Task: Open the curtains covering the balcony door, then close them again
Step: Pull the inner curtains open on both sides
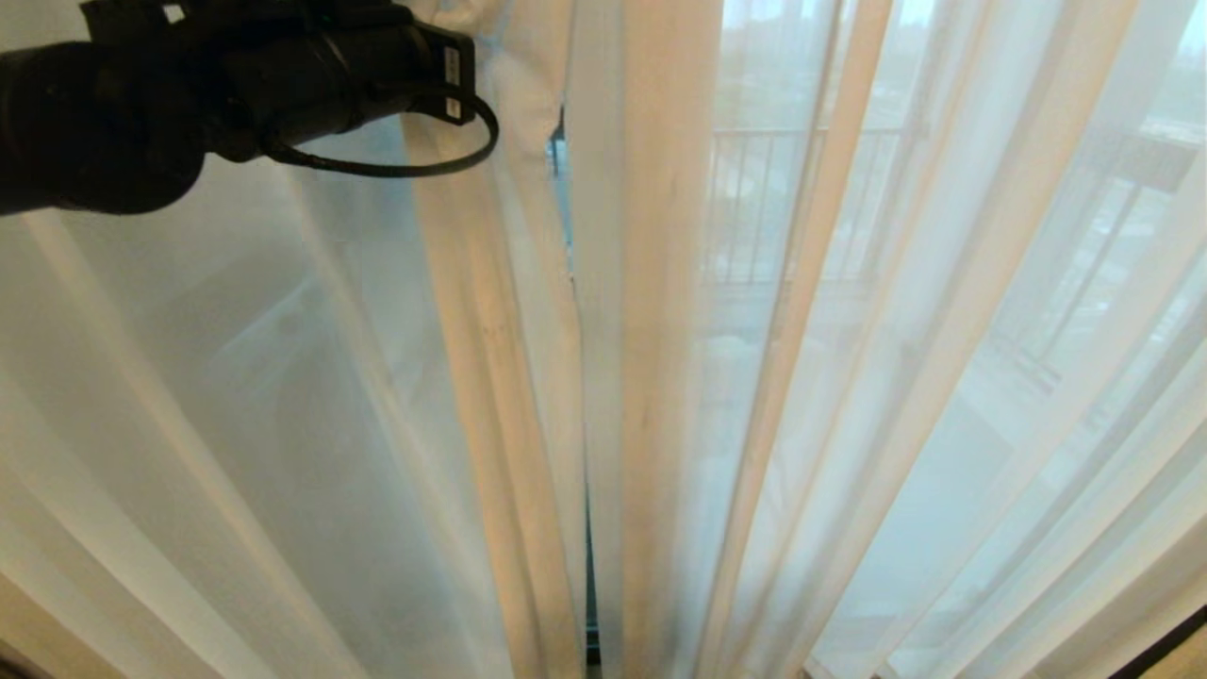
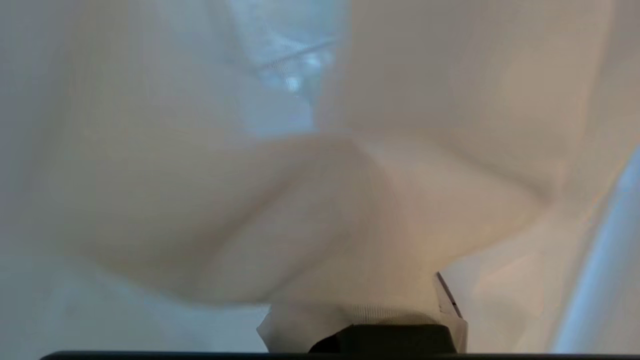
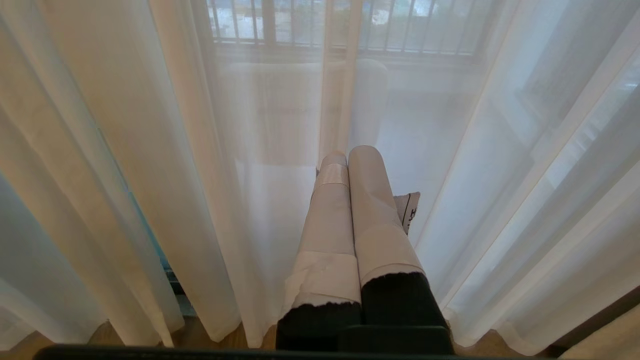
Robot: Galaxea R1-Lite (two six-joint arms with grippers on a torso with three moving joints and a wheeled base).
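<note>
The left gripper's point(image 2: 370, 320) jaws pinch the inner hem of the left curtain panel point(image 1: 490, 311), high beside the centre gap. The thin fold could slip free if dragged fast. The right gripper's point(image 3: 350, 165) jaws rest pressed together, idle.

The left arm point(image 1: 141, 94) reaches in from the upper left of the head view, a thick black forearm held high and pointing toward the middle of the scene, with a black cable looping under its wrist. The left gripper point(image 1: 471, 38) sits at the arm's far end near the top edge, its tips buried in the curtains point(image 1: 490, 283); the jaws are clamped together on a fold of that fabric, and in the left wrist view only the dark base of the gripper shows. The right gripper point(image 3: 345, 155) hangs low and idle, pointing forward, its two long pale-wrapped fingers point(image 3: 325, 215) pressed side by side with nothing between them.
</note>
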